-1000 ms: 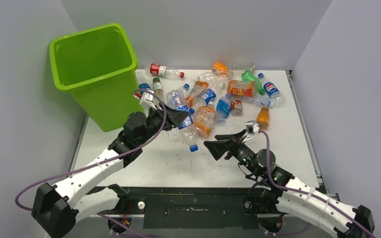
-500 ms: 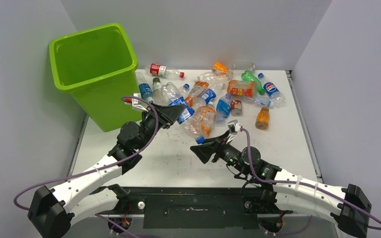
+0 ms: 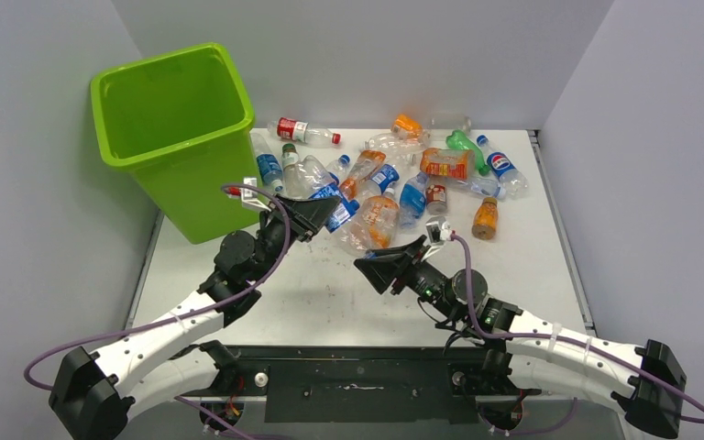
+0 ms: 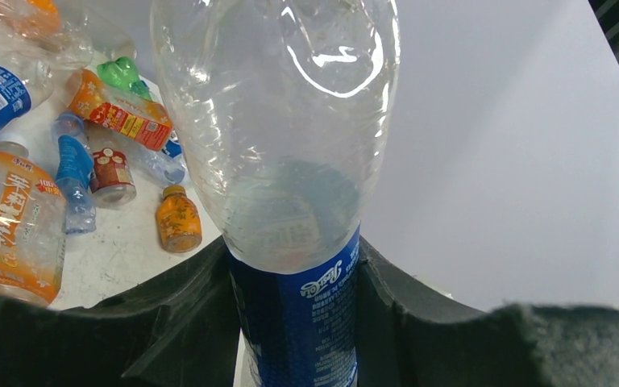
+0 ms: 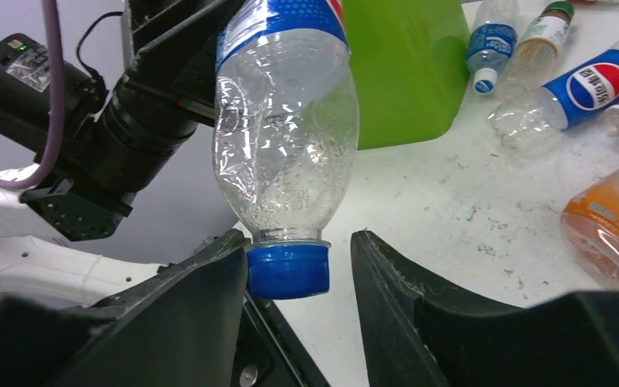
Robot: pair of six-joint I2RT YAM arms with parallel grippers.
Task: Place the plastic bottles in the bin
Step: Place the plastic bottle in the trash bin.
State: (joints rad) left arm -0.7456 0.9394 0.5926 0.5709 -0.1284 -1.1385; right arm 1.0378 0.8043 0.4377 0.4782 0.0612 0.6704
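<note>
The left gripper is clamping its black, foam-like fingers on the glossy blue label of a clear bottle, holding it in the air above the white, scuffed surface. The bottle's thin plastic body is showing dents and crinkles, and its round blue cap is pointing toward the right arm. The right gripper is standing open with its wedge-shaped jaws around that cap. One jaw is just touching the cap, and a gap is showing on the other side.

The lime-green bin, smooth-walled with a rolled rim, is standing at the far left, beside the held bottle. The other bottles are lying in a loose heap on the surface behind the grippers, among them a crushed orange-labelled one and a small stubby orange one.
</note>
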